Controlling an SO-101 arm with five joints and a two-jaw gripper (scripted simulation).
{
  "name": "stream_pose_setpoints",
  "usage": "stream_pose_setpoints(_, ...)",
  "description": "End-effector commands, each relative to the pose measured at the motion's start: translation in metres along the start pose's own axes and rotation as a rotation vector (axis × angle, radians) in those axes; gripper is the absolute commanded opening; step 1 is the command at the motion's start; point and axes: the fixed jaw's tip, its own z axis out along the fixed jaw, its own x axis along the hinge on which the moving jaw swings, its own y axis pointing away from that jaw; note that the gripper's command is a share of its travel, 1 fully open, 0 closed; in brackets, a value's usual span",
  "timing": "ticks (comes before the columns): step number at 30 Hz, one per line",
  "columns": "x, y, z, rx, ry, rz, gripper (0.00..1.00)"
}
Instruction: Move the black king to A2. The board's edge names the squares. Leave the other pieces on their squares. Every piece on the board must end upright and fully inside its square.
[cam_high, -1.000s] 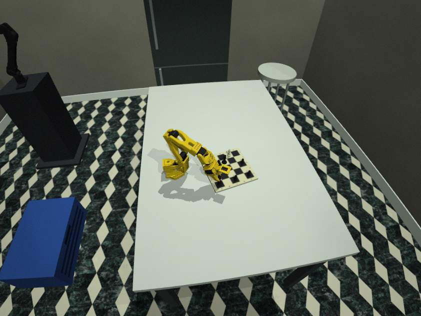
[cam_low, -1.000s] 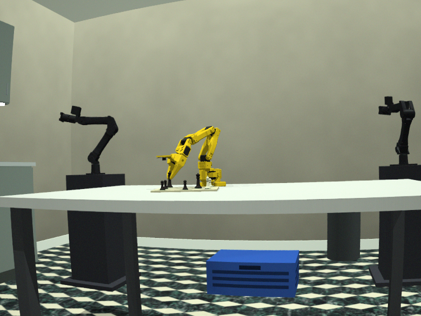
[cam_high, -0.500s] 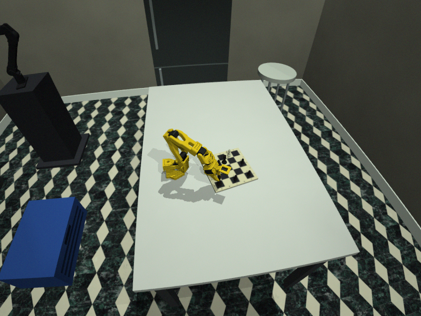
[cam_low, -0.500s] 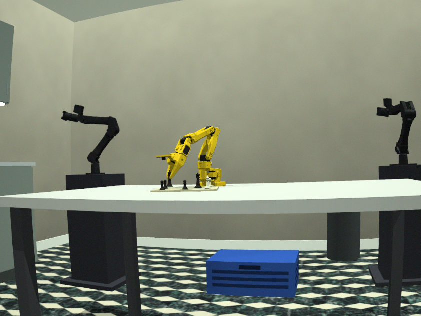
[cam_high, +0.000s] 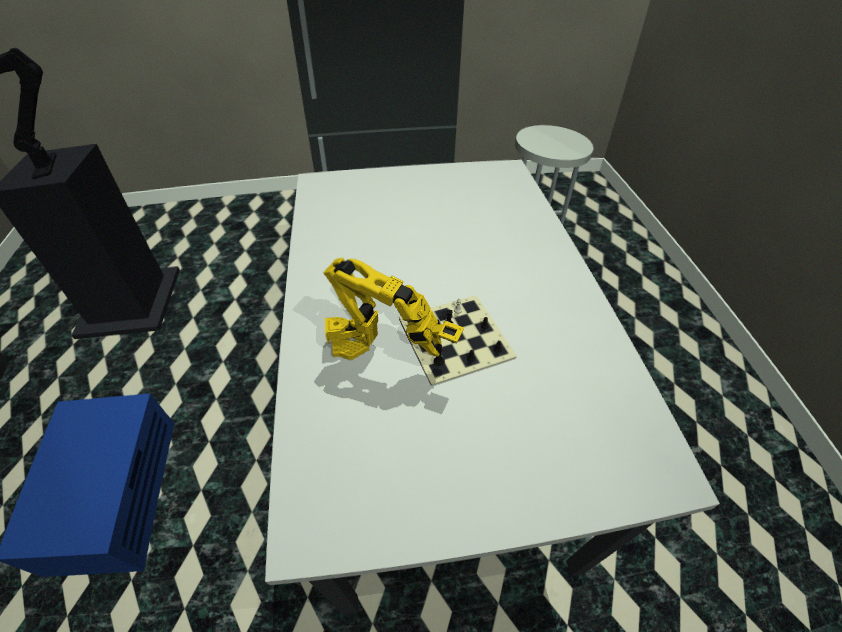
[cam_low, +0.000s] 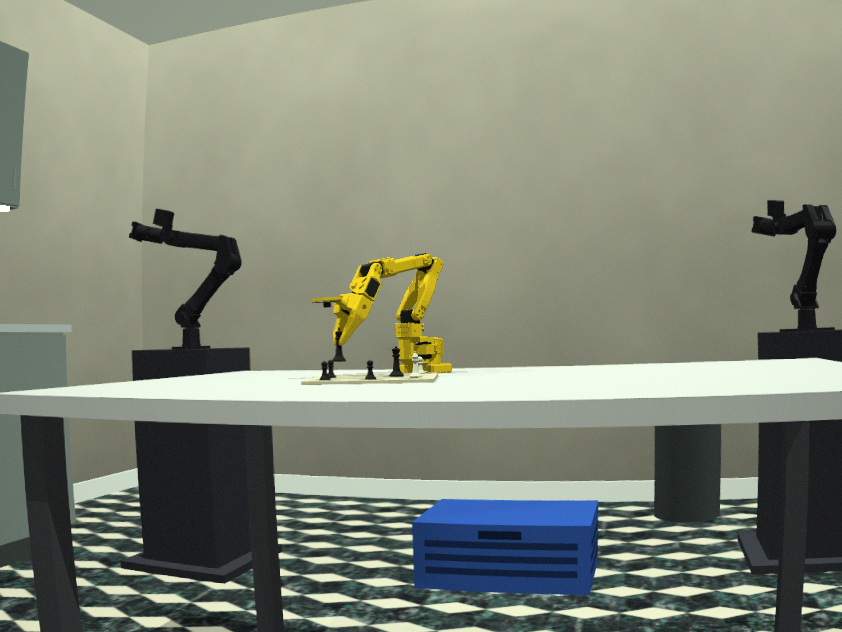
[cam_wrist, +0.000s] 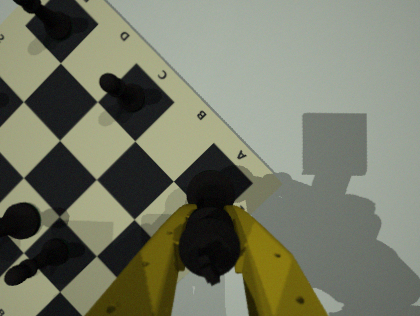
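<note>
The small chessboard (cam_high: 465, 338) lies on the white table beside the yellow arm. My gripper (cam_wrist: 209, 210) is shut on the black king (cam_wrist: 210, 240), a dark piece with a knob on top. It holds the king a little above the dark corner square by the letter A (cam_wrist: 215, 172). In the side view the gripper (cam_low: 338, 346) points down over the board's left end, with the king's base (cam_low: 338, 355) clear of the board. The light square beside that corner in file A (cam_wrist: 170, 212) is partly hidden by my left finger.
A black pawn (cam_wrist: 122, 92) stands by the letter C and another (cam_wrist: 50, 20) by E. Two more black pieces (cam_wrist: 20, 220) (cam_wrist: 40, 260) stand at the left edge. A tall black piece (cam_low: 395, 361) and a white piece (cam_high: 459, 304) stand near the arm's base.
</note>
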Motion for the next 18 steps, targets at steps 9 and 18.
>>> stream_pose_setpoints(9, -0.016, -0.002, -0.025, 0.003, -0.026, -0.003, 0.00)
stream_pose_setpoints(18, -0.019, -0.002, -0.030, 0.003, -0.026, -0.003, 0.00)
